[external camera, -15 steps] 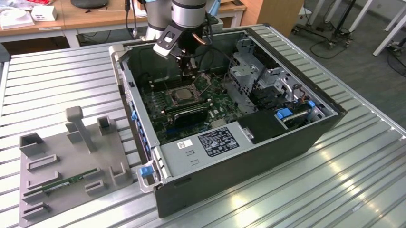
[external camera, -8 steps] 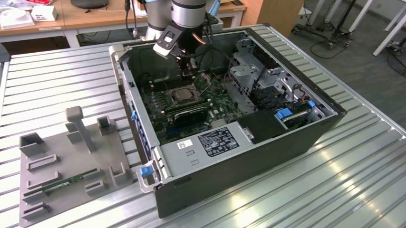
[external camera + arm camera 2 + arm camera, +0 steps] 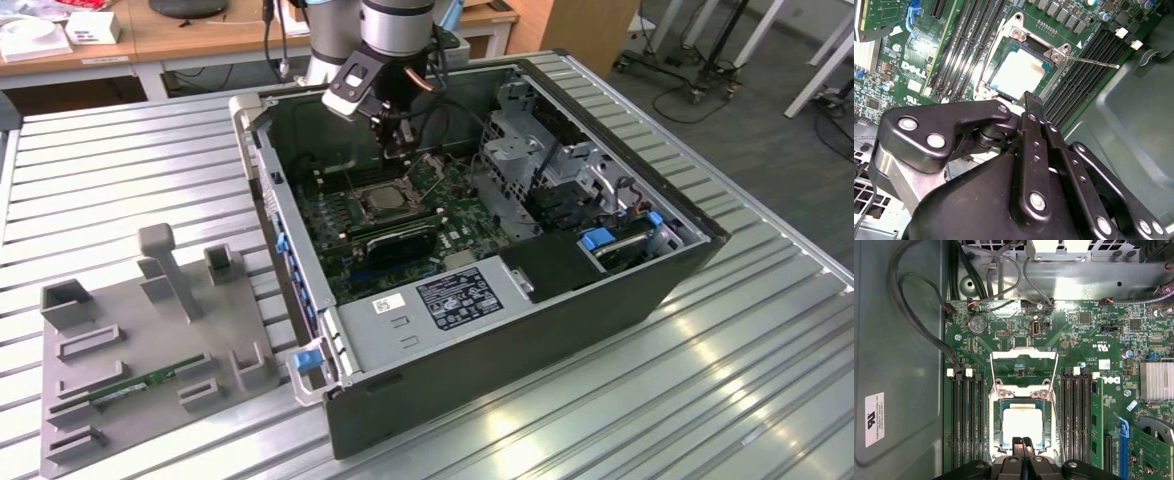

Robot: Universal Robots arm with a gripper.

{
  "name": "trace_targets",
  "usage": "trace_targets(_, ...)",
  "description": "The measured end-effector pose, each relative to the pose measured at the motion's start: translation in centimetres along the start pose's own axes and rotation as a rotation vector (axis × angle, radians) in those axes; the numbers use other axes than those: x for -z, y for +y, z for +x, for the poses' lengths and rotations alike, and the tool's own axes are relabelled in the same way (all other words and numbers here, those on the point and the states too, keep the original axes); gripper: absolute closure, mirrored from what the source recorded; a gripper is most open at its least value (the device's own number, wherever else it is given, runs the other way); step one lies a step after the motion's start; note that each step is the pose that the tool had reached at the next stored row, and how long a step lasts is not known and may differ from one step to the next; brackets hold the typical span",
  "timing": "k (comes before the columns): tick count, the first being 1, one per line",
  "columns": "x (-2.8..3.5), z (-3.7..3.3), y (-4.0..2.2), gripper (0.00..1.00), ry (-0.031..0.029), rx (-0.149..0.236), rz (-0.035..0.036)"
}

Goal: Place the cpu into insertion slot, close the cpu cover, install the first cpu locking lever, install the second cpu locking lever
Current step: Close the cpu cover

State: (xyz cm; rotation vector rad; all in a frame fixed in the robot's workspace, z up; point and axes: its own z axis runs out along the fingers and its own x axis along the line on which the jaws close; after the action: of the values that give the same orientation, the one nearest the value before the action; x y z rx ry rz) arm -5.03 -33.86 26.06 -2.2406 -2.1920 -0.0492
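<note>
The black 2-fingered gripper (image 3: 1022,444) is seen in the first wrist view with its narrow fingertips drawn together, side by side. Nothing is seen between them, so it is judged to be closed and empty. The tips are held low inside the open dark computer case (image 3: 534,330), which lies on the ribbed metal counter (image 3: 694,400).

The small square cpu with the silvery-tan metal face (image 3: 1023,424) is seated flat in the square black insertion slot with the metal rim (image 3: 994,415), on the green circuit board (image 3: 1079,340). The fingertips are held above the cpu and its slot, clear of them.

The thin silver cpu cover with the large square window (image 3: 1024,356) is swung open and not yet closed. It is found straight beyond the cpu from the gripper, in line with the fingertips. Its hinge edge is set across that line, at the far side of the slot.

In the second wrist view, 1 thin wire locking lever (image 3: 1094,62) is seen unlatched, sticking out sideways from a corner of the slot.
</note>
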Motion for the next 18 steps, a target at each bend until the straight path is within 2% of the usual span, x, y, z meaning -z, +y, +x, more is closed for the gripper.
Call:
trace_targets(11, 0.15, 0.00, 0.04, 0.89, -0.0001, 0.000, 0.0000)
trace_targets(18, 0.13, 0.02, 0.93, 0.89, -0.0001, 0.000, 0.0001)
